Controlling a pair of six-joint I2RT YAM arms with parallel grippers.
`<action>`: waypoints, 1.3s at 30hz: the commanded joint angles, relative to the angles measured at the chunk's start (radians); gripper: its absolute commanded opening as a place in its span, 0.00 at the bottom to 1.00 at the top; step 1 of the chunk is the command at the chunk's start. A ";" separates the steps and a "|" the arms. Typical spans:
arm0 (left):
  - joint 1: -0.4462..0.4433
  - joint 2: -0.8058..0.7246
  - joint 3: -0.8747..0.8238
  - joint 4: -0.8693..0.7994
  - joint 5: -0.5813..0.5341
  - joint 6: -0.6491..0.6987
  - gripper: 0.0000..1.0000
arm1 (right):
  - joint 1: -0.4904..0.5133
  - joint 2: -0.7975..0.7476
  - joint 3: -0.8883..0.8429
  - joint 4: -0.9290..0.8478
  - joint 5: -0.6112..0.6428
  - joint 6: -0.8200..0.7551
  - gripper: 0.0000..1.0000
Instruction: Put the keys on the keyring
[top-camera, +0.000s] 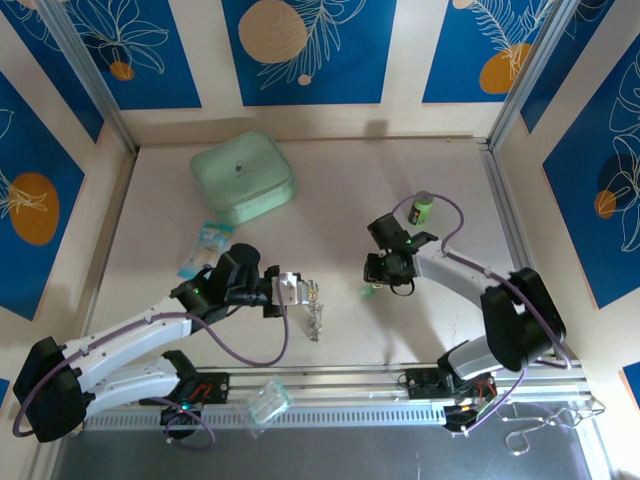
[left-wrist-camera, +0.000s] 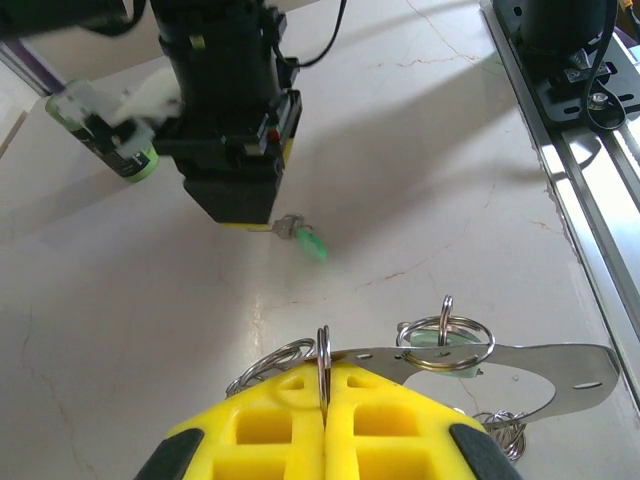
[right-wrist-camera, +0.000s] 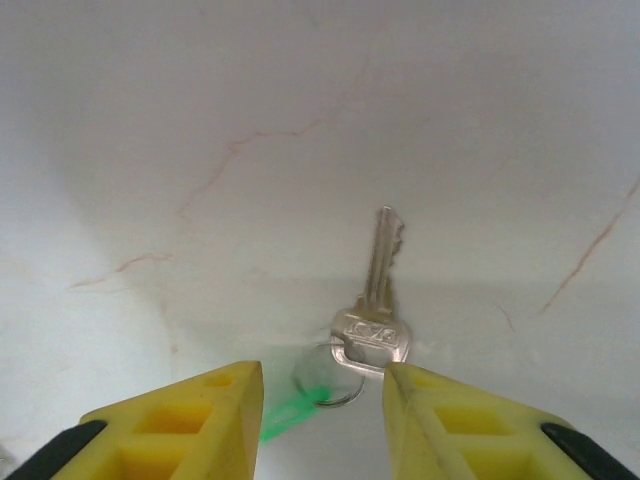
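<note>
Closing squarely on the small silver metal key (right-wrist-camera: 375, 300) looks wise: it lies flat just ahead of the right gripper (right-wrist-camera: 322, 372), whose yellow jaws stand parted and empty; well left of that gripper, the left gripper (left-wrist-camera: 325, 380) pinches tight the silvery wire-ring keyring (left-wrist-camera: 445, 345)

Green tag (right-wrist-camera: 290, 415) partly hidden behind yellow finger (right-wrist-camera: 180, 430)

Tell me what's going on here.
The left gripper is shut on one ring of the keyring. The right gripper is open just over a silver key that lies flat on the table and carries a small green tag. That key is not on the keyring yet.
</note>
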 joint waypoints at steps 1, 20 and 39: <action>-0.005 -0.004 -0.007 0.015 0.017 0.018 0.00 | -0.003 -0.058 -0.046 -0.013 -0.024 0.075 0.38; -0.006 -0.004 -0.007 0.015 0.020 0.015 0.00 | 0.132 0.116 0.064 -0.164 0.226 0.035 0.41; -0.006 -0.008 -0.008 0.014 0.020 0.016 0.00 | 0.227 0.323 0.212 -0.288 0.333 -0.003 0.32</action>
